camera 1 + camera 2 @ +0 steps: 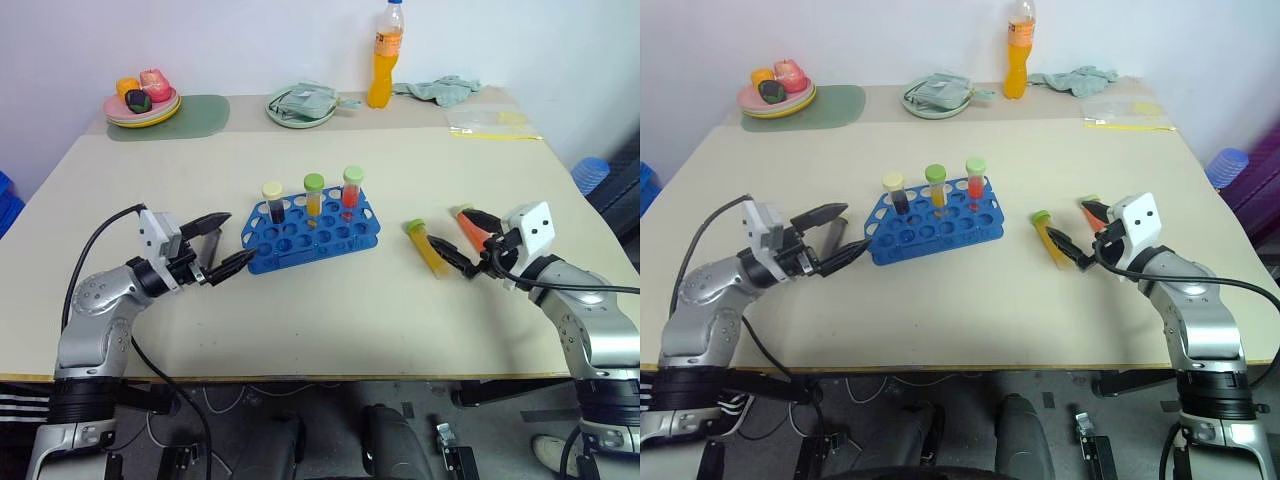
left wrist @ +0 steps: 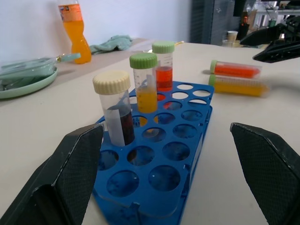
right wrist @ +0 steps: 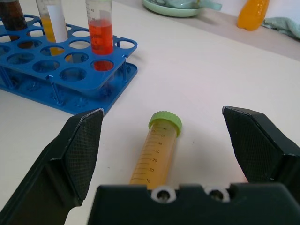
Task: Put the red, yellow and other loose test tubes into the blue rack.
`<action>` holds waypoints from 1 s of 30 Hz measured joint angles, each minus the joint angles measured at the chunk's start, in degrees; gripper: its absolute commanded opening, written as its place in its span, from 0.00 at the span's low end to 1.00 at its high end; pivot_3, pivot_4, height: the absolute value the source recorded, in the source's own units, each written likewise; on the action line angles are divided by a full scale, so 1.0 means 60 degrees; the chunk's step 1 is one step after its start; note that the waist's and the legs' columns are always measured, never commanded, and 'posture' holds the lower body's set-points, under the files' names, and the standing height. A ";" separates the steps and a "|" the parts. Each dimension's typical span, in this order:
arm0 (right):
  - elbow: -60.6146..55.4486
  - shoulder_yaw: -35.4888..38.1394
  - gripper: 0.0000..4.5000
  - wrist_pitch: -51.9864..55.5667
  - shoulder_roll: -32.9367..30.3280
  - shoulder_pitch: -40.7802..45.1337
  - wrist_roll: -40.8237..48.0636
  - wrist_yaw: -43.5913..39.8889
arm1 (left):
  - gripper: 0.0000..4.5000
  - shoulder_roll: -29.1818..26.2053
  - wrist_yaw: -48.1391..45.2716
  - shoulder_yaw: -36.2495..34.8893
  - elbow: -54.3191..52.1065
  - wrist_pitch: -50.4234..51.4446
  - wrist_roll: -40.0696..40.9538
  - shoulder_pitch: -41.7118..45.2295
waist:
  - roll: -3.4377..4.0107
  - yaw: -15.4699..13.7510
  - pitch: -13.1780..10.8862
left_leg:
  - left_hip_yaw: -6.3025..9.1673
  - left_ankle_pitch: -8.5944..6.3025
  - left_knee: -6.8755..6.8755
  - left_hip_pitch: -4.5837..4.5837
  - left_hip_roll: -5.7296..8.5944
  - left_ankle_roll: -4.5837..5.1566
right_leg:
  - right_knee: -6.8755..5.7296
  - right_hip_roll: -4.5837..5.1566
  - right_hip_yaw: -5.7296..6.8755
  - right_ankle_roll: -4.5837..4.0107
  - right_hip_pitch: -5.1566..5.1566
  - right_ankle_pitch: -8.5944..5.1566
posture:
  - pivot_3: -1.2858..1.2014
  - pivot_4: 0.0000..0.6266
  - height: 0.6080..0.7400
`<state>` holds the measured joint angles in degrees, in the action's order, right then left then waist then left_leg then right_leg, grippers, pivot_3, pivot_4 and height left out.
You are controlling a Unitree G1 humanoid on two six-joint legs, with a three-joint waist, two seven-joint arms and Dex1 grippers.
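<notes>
The blue rack [image 1: 312, 235] stands mid-table with three capped tubes upright in its back row: a dark one [image 1: 272, 201], a yellow one [image 1: 314, 196] and a red one [image 1: 351, 190]. To its right, a loose yellow test tube [image 1: 427, 246] with a green cap and a loose red test tube [image 1: 468, 224] lie flat on the table. My right gripper [image 1: 468, 242] is open well above the table, its fingers spread above the loose tubes [image 3: 157, 149]; the red tube is partly hidden behind it. My left gripper [image 1: 230, 242] is open at the rack's left end, holding nothing.
Along the far edge stand an orange drink bottle [image 1: 385, 55], a green plate with a cloth [image 1: 300, 106], a plate of toy fruit [image 1: 143, 100] on a green mat, a crumpled cloth [image 1: 440, 90] and a plastic bag [image 1: 490, 122].
</notes>
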<state>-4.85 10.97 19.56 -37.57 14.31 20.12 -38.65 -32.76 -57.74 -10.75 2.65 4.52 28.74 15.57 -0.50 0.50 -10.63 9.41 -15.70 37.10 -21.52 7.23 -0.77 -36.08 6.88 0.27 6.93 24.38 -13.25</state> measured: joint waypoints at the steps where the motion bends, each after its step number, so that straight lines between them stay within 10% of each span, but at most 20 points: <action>1: 0.0000 0.0002 1.00 -0.0003 0.0000 0.0000 -0.0009 0.0000 | 0.99 0.0002 -0.0004 0.0001 0.0000 -0.0005 0.0000 0.0003 | 0.0000 0.0000 0.0000 | 0.0000 0.0000 0.0000 0.0000 0.0000 0.0000 | 0.0001 0.0000 -0.0001 0.0000 0.0000 0.0000 | 0.52 0.24 1.00; 17: 0.0581 0.0109 1.00 0.2201 0.0109 0.1657 0.0233 0.1116 | 0.99 0.0145 -0.0507 0.0106 0.0340 -0.0109 0.0126 0.0417 | 0.0000 0.0017 0.0000 | -0.0014 0.0001 -0.0002 -0.0004 -0.0012 -0.0002 | 0.0000 -0.0009 -0.0011 -0.0012 0.0017 0.0008 | 0.52 0.24 1.00; 30: 0.4323 -0.2647 1.00 0.6200 -0.1165 0.6693 -0.1113 0.0467 | 0.99 0.0177 -0.0659 0.0152 -0.0222 0.0593 0.0428 0.0180 | 0.0009 0.0020 -0.0009 | -0.0051 0.0001 -0.0006 -0.0018 -0.0018 -0.0002 | 0.0011 -0.0005 -0.0020 -0.0017 0.0034 0.0013 | 0.52 0.24 1.00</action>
<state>21.09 -4.92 56.76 -44.55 54.47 13.45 -35.85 -31.70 -61.69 -9.84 1.31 8.08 31.31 16.65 -0.45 0.62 -10.68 9.11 -15.70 37.07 -21.63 7.13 -0.78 -36.02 6.85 0.15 6.83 24.59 -13.17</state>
